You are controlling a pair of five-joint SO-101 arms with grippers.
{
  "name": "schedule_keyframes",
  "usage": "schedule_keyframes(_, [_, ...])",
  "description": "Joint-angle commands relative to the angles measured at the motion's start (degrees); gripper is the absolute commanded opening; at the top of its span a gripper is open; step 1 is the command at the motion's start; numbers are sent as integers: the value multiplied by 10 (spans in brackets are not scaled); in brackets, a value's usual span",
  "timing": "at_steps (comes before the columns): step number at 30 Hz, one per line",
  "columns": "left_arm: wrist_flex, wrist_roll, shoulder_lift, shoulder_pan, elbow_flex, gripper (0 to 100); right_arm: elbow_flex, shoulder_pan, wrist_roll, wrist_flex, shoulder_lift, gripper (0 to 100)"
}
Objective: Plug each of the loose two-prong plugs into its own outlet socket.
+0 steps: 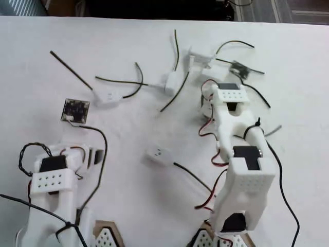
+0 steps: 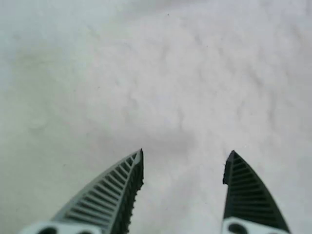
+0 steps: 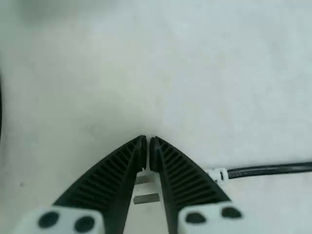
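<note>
Clearly, the right gripper [image 3: 147, 140] is closed to a thin slit. Its two dark, ribbed, wedge-shaped fingers [image 3: 112, 180] nearly meet at the tips. Lying beneath them is a plug [image 3: 145, 189], white plastic with two flat grey metal strips lying side by side. Its long axis runs crosswise to the fingers, and its thin black cable [image 3: 268, 169] leaves through a small white collar past the outer face of one finger, sideways from the hand. Ahead of these fingertips lies the pebbly white cloth [image 3: 195, 58]. The left gripper [image 2: 186, 152] is spread wide, its two ribbed fingers well apart with bare cloth between them and ahead of them. From above, one loose plug [image 1: 159, 156], a small rounded white block, lies off to the right of the left gripper, between the two arms. Its long axis runs across the table and its black lead trails back toward the right arm [image 1: 241, 175]. Farther ahead of the left gripper sits a white connector block [image 1: 106, 96] with black wires at both ends. Ahead and to the right of it is a second block [image 1: 172, 81], and ahead of the right arm's wrist a cluster of white pieces [image 1: 200, 59]. I cannot tell which of these three are plugs and which are sockets. Two small dark circuit boards lie on the cloth: a square board [image 1: 76, 109] near the left gripper, ahead of it, and a far board [image 1: 239, 69] ahead of the right wrist.
</note>
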Motion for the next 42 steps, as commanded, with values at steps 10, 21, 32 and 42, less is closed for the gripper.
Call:
schedule_keyframes(10, [-12,-6,-15,-3,-2,268,-6,-22,287,169,-51,17])
schedule_keyframes(21, [-12,-6,-15,-3,-2,268,-19,16,336,285,-156,17])
schedule_keyframes(32, [-12,-6,-15,-3,-2,268,55,49,210,263,-223,111])
schedule_keyframes(42, [-12,-6,-15,-3,-2,268,139,46,105,121,-170,191])
